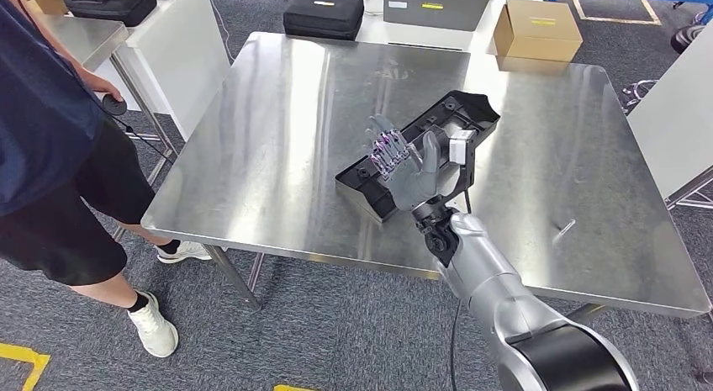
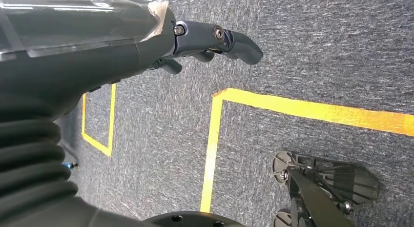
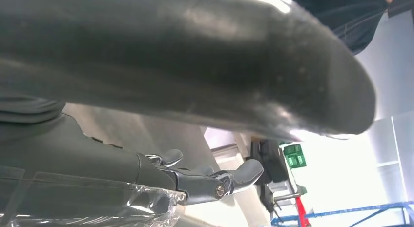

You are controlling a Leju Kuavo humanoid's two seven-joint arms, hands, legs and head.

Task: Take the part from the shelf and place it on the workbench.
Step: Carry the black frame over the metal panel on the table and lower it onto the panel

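Steel workbench (image 1: 252,155) fills the head view. Black part (image 1: 370,185) lies flat near its centre, long axis running 8 to 2 o'clock. Right hand (image 1: 402,160) over the part, fingers spread wide, holding nothing. Left hand (image 2: 205,41) hangs above carpet, fingers apart, nothing in them. Person (image 1: 50,139) at 9 o'clock.

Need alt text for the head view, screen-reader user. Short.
The robot's right hand, fingers spread, is over a long black plastic part that lies on a steel workbench; whether it touches the part cannot be told. A person stands at the bench's left, and a cardboard box sits beyond its far edge.
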